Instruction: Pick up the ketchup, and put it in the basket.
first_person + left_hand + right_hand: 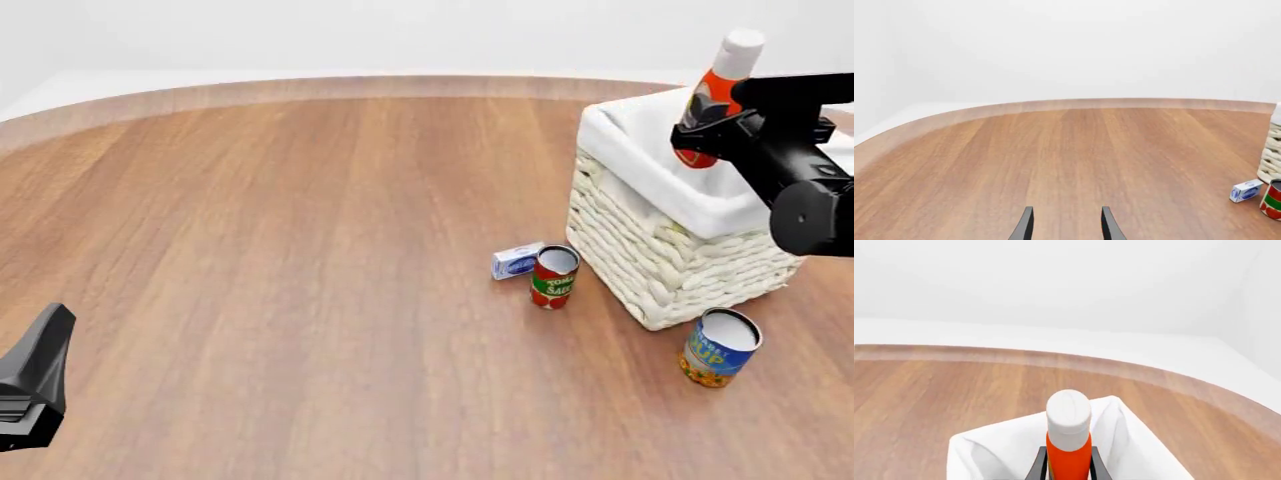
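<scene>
Now carrying: right gripper point(727, 125) jaws clamp the ketchup point(711, 95) above the basket point(667, 260), upper right.
Next, lower and release; left gripper point(1066, 227) jaws are parted, holding nothing.

Ketchup point(707, 100) lower body hidden behind the right claw point(731, 130) in the front view, and cut off below the neck by the picture's edge in the right wrist view, fingers point(1041, 467) showing only as dark slivers beside it. Basket point(667, 250) far right corner covered by the right arm; in the left wrist view only a strip of its weave and half of the tomato sauce can point(1273, 200) inside the frame. Left claw point(1064, 227) showing fingertips only there; print on the small blue-and-white box point(517, 260) too small to read.
</scene>
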Robot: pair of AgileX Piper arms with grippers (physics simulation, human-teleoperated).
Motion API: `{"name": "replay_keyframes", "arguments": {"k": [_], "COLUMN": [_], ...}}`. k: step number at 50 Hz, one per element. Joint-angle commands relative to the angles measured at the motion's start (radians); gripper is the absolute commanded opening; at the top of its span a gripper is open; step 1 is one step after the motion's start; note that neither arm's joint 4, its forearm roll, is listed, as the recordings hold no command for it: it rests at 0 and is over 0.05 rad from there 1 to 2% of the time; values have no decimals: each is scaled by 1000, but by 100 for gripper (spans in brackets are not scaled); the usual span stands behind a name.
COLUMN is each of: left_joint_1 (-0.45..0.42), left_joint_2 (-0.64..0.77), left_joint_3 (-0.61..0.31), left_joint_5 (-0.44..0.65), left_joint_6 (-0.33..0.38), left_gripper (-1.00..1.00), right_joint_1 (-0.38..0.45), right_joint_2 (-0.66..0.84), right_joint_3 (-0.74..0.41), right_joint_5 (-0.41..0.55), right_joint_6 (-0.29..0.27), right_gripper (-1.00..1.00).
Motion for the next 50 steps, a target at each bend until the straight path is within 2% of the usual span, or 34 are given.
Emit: {"name": "replay_keyframes", "arguments": {"k": [1, 36, 37, 50], "left_joint_1": [0, 0, 0, 0], "left_joint_2": [0, 0, 0, 0], "left_joint_3": [0, 0, 0, 0], "left_joint_5": [0, 0, 0, 0], "left_joint_6": [0, 0, 0, 0], "left_gripper": [100, 100, 100, 100], "right_joint_1": [0, 0, 1, 4], "right_joint_2": [6, 9, 10, 8], "right_joint_3": [-13, -32, -32, -30], "right_joint_5": [9, 34, 34, 34], "right_joint_6": [10, -5, -5, 2], "right_gripper": [-100, -100, 100, 100]}}
